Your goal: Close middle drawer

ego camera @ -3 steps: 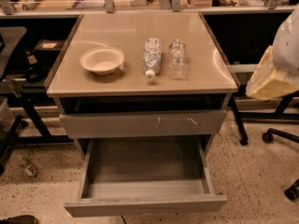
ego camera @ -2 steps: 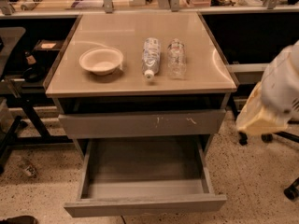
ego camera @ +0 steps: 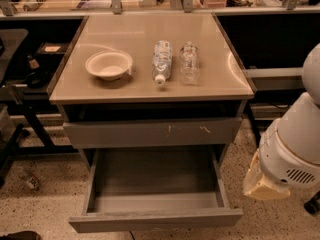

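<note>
Grey metal, plain and handleless, the middle drawer (ego camera: 155,184) stands pulled far out at the bottom of the cabinet, below the scratched drawer front (ego camera: 150,132), which sits closed. The robot's hand (ego camera: 261,185) hangs off to the right of the open drawer, near its right front corner and not touching it; whether it is spread or pressed together I cannot tell. With no handle to grasp, this looks like a job for pushing. The hand should come round to the flat front panel, meet it near the middle so the drawer does not skew on its runners, and press straight in until the panel lines up with the front above. A push at one corner could jam it. The drawer seems to hold nothing, only its bare grey floor. On the table (ego camera: 125,34) a pale bowl (ego camera: 108,64) looks empty, a capped bottle (ego camera: 161,61) lies on its side, and a second clear bottle (ego camera: 189,62) sits just beside it; their contents are unclear.
</note>
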Robot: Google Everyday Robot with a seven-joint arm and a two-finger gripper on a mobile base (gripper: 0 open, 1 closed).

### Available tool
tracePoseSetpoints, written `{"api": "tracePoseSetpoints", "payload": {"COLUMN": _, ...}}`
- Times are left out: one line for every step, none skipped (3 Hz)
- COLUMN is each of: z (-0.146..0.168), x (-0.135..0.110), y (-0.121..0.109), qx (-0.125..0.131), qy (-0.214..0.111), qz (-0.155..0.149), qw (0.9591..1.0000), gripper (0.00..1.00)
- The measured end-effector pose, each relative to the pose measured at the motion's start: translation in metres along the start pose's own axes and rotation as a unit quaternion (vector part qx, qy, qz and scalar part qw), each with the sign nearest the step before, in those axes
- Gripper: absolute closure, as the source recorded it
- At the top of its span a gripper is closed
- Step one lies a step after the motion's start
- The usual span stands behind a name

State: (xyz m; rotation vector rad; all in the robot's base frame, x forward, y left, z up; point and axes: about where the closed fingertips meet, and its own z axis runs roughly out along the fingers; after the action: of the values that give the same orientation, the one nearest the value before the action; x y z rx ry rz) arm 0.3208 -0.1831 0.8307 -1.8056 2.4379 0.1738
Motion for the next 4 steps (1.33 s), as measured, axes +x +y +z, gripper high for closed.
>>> {"api": "tracePoseSetpoints", "payload": {"z": 0.000, "x": 0.000, "y": 0.000, "qx": 0.000, "qy": 0.000, "qz": 0.000, "qw": 1.0000, "gripper": 1.00}}
{"api": "tracePoseSetpoints", "payload": {"z": 0.033, "x": 0.002, "y": 0.016, "qx": -0.027, "qy": -0.004, "qz": 0.012, "qw": 0.9996, "gripper": 1.00}}
{"api": "tracePoseSetpoints", "payload": {"z": 0.102, "x": 0.006, "y": 0.045, "qx": -0.073, "qy": 0.004, "qz": 0.040, "qw": 0.9966, "gripper": 1.00}}
{"api": "tracePoseSetpoints", "payload": {"z": 0.157, "x": 0.009, "y": 0.057, "qx": -0.101, "qy": 0.012, "qz": 0.073, "qw": 0.9921, "gripper": 1.00}}
